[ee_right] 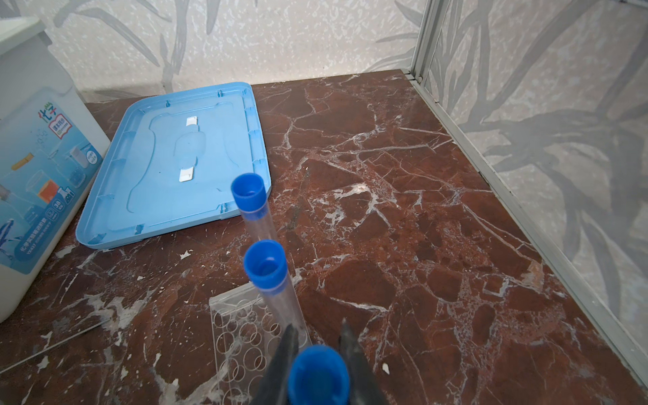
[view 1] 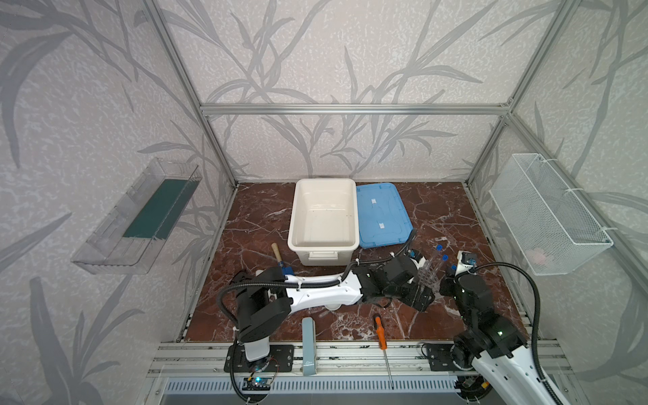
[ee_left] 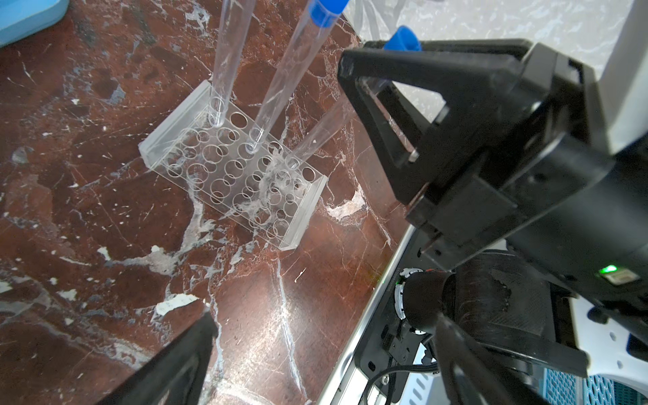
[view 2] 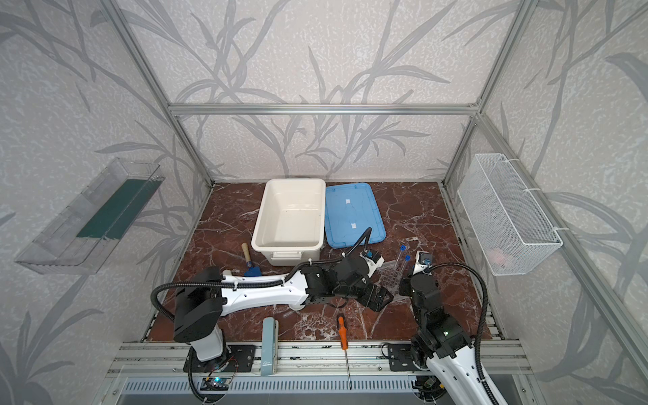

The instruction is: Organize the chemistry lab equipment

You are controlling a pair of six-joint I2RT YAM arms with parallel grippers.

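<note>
— Three tubes, one rack. Which one matters now?

— The nearest test tube [ee_right: 318, 375], the one between the fingers of the right gripper [ee_right: 318, 326]. Its blue cap sits just above the fingertips, and its foot is down in an edge hole of the tube rack [ee_left: 231, 175].

— Pinched, or let go?

— I cannot tell. The fingers flank it closely on both sides, but the cap hides whether the pads touch it.

— How does it lie?

— Its long axis is steep but tilted, with the foot in the rack and the cap leaning back toward the right arm. I'd judge the gripper has to part and draw away along that lean. A sideways pull could drag the tube and tip the rack.

— And the left gripper [ee_left: 322, 322]?

— Spread wide and empty, just beside the rack. The right one is plainly the nearer to this tube.

— Farther on?

— The middle test tube [ee_right: 266, 270], then the far test tube [ee_right: 249, 196], both seated in the rack and also tilted. Beyond them the blue lid [ee_right: 175, 157] lies flat on the table, just beside the white bin [ee_right: 35, 175].
</note>
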